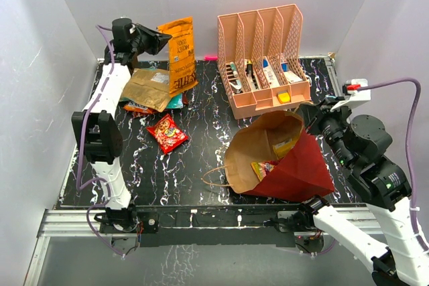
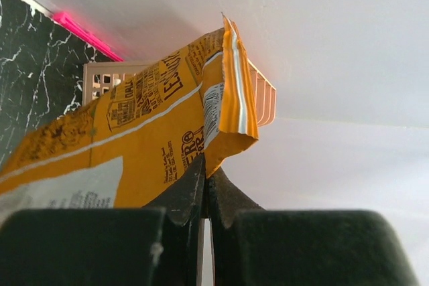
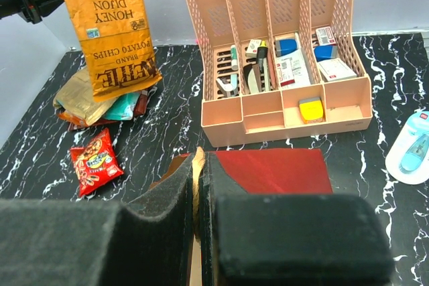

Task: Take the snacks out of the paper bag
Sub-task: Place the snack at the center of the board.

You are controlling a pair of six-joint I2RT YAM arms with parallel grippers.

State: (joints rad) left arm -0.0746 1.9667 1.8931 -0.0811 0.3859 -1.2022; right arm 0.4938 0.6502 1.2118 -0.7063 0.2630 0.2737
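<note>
- Several snacks are already lying out at the far left: a pile (image 1: 149, 87), with a red packet (image 1: 167, 132) just nearer.
- My left pincer (image 1: 159, 38) is pinching the chips (image 1: 179, 55) by a top corner and hanging them over that pile.
- My right pincer (image 3: 199, 165) is pressing together on the rim of the bag (image 1: 298, 169), which is lying on its side at the near right.
- At least two packets (image 1: 265, 169) are showing inside the bag, so I judge the emptying past halfway but not done.

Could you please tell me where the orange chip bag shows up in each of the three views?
Top external: orange chip bag upper left, held aloft.
Left wrist: the bag centre-left, pinched in the jaws.
Right wrist: the bag top left, print upside down.
Shared landmark: peach organizer.
</note>
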